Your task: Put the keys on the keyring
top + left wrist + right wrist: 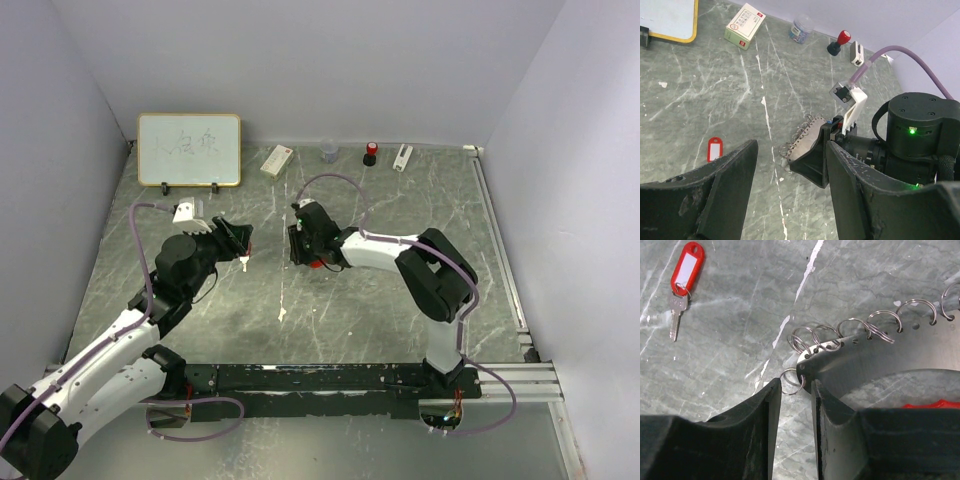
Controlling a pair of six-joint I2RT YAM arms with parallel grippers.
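We see the keyring lying flat on the table, and a silver key hangs from the small ring of its red fob, off to the left of a perforated metal plate. The left end effector is released, spread wide and empty. The right end effector has its fingers parted by a narrow gap. A small split ring at the plate's tip sits in that gap, unclamped.
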